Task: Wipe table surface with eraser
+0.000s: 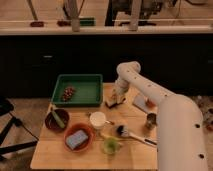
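Observation:
My gripper [115, 98] points down at the far middle of the wooden table [55, 157], just right of the green tray. A small pale block with a dark underside [113, 104], which may be the eraser, lies on the table right under the gripper and touches it. The white arm [150, 92] reaches in from the lower right and hides part of the table's right side.
A green tray [85, 80] holds a small reddish cluster [68, 93]. Nearer stand a dark bowl [56, 120], an orange bowl with a blue sponge [77, 138], a white cup [98, 120], a green cup [111, 146], a brush [126, 132] and a can [150, 121]. A black chair [7, 125] stands at the left.

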Motion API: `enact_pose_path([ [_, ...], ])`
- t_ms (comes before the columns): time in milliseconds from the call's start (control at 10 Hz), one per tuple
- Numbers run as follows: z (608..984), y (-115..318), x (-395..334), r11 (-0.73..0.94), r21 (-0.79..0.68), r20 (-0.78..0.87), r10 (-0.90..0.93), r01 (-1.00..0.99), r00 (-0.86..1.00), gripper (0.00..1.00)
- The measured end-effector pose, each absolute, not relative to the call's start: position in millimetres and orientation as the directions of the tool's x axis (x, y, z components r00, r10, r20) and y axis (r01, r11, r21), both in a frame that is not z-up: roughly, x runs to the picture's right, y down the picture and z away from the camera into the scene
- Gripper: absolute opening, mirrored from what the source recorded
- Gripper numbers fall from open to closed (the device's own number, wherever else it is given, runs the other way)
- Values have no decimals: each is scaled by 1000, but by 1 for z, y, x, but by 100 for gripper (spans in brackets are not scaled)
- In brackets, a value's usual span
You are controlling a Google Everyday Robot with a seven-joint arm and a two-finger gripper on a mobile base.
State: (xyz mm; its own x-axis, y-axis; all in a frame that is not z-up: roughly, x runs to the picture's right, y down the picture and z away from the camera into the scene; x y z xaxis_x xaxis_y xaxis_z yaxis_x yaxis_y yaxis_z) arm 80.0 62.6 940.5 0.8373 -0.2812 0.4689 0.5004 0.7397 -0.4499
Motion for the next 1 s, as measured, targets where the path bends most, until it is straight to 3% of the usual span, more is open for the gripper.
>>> enact_pose_path([
  [400,932,89,95,704,-492,473,-278,513,836,0],
  [1000,936,90,148,738,-551,367,-203,388,908,0],
])
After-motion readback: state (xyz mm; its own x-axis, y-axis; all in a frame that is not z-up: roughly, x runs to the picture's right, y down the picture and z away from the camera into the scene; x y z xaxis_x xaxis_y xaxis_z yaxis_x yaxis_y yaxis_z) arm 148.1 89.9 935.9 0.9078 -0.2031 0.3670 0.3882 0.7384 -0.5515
